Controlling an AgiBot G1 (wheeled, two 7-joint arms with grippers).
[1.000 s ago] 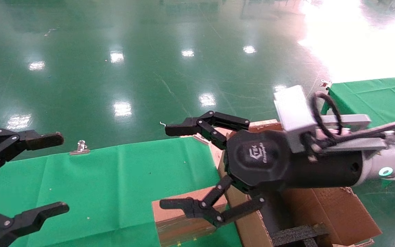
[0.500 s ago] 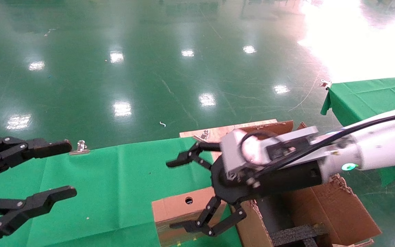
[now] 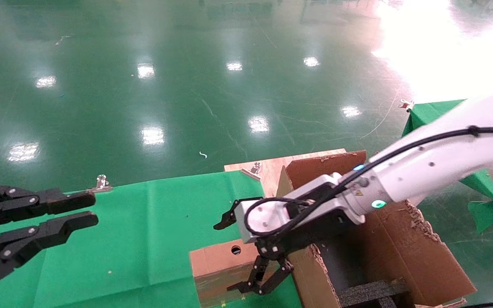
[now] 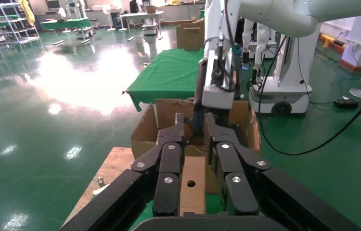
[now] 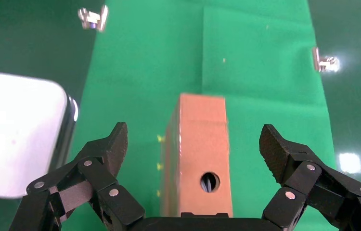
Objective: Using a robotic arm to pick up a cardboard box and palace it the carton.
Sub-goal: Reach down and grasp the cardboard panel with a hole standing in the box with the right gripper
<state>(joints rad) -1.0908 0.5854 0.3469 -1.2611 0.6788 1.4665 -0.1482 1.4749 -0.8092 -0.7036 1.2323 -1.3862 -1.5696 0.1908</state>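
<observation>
Item, right gripper (image 3: 232,252): we record it lowered and turned downward since half a second ago, its wrist now pitched steeply over the cardboard box (image 3: 221,269). Its fingers are spread wide, one on each side of the box; in the right wrist view (image 5: 195,144) they straddle the box (image 5: 200,159) without touching it.

Item, robotic arm (image 3: 426,169): we note that it has swung down and across the carton (image 3: 383,252) and now covers more of the far right table (image 3: 426,112) than before.

Item, cardboard box: unmoved, lying on the green cloth (image 3: 144,231) at the near edge, just left of the carton, round hole facing up.

Item, left gripper (image 3: 90,208): at the near left, above the cloth, holding nothing. We find its fingers drawn much closer together than half a second ago, a narrow gap remaining.
</observation>
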